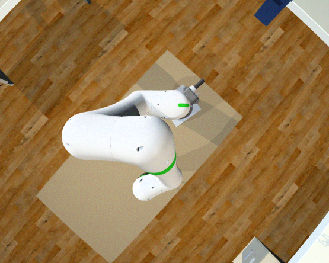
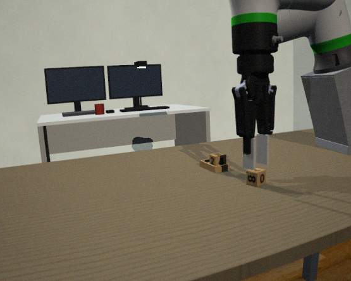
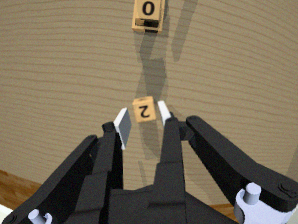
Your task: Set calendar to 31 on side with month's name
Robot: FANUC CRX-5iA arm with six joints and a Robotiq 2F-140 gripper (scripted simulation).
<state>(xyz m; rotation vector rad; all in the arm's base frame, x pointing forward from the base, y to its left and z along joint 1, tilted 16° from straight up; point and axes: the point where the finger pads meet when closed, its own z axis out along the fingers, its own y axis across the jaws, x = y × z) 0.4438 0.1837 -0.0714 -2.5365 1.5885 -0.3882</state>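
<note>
A loose wooden cube (image 2: 256, 177) (image 3: 144, 110) lies on the table to the right of the tray, with a 2 on top and a sideways 8 and a 0 on its sides. The wooden tray (image 2: 206, 164) lies flat and holds the other cube (image 2: 217, 159) (image 3: 148, 8) in one half, with a 0 on top and 2 and 4 on its sides. The tray's other half is empty. My gripper (image 2: 255, 164) (image 3: 144, 113) hangs straight over the loose cube, partly open, with its fingertips just above the cube's top and astride it. In the overhead view the arm hides both cubes and the tray.
The robot's grey base (image 2: 336, 111) stands on the table (image 2: 114, 206) (image 1: 77, 192) at the back right. The table's front edge runs well in front of the loose cube. A desk with two monitors (image 2: 103, 83) stands far behind.
</note>
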